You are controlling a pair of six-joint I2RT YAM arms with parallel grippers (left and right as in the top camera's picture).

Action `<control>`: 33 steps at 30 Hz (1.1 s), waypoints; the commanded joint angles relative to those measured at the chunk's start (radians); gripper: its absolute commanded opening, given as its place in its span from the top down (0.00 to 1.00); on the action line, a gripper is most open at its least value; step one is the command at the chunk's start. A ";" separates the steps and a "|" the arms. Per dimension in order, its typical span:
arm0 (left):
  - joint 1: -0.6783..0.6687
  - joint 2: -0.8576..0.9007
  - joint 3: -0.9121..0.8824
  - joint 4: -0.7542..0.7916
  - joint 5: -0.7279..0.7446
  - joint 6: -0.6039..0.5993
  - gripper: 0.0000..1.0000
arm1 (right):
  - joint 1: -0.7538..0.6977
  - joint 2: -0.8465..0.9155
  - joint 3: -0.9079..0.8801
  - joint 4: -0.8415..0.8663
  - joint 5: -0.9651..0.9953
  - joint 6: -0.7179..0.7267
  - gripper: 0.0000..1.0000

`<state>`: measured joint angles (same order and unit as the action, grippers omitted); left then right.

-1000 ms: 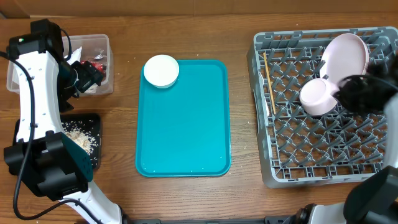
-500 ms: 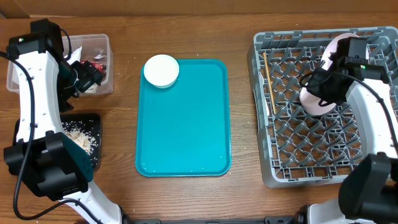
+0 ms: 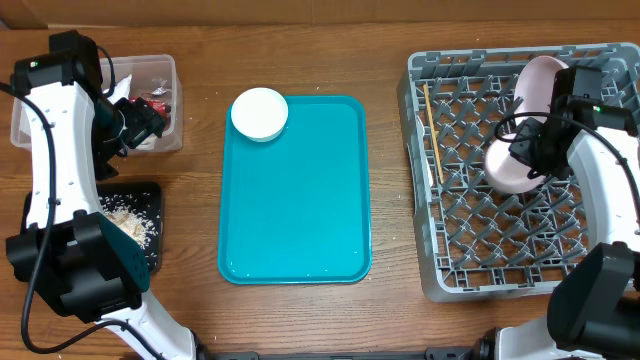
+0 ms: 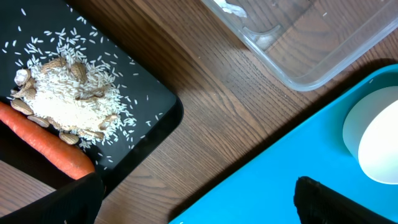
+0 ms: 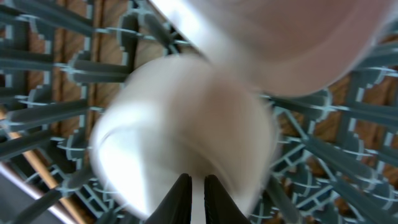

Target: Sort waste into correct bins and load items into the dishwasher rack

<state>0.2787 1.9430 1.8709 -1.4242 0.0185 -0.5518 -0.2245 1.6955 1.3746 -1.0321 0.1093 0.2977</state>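
- My left gripper (image 4: 198,186) hangs on the 9 o'clock side of the table (image 3: 390,60). Its jaws are spread wide with nothing between them, only bare wood and the teal tray's edge below.
- From my left wrist, the black tray (image 4: 149,106) sits at 10 o'clock. It holds the food scraps (image 4: 68,99), and the carrot (image 4: 46,146) lies against the heap's 7 o'clock edge.
- The clear tub (image 3: 160,75) is at 1 o'clock in that same view. From overhead, the red wrapper (image 3: 158,103) lies inside it.
- The teal tray (image 3: 300,200) fills the middle of the table, with a white bowl (image 3: 260,112) on its 11 o'clock corner.
- My right gripper (image 5: 197,186) has its jaws drawn almost together, pinching a thin white strip of the small bowl (image 3: 503,168). The wrist picture is blurred there.
- That small bowl is in the dishwasher rack (image 3: 480,250), which stands at the table's 3 o'clock. The bowl is near the rack's middle.
- The plate (image 3: 548,82) leans in the rack at the small bowl's 1 o'clock. I cannot tell whether the two touch.
- The chopsticks (image 3: 433,132) lie in the rack along its 9 o'clock side, pointing 12 to 6.
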 commanded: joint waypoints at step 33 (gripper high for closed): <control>0.001 -0.021 0.015 0.000 0.004 -0.013 0.00 | -0.019 0.125 0.119 -0.023 -0.029 0.035 0.92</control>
<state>0.2787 1.9430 1.8709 -1.4242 0.0185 -0.5518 -0.2348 1.8091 1.4792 -1.0637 0.0742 0.3363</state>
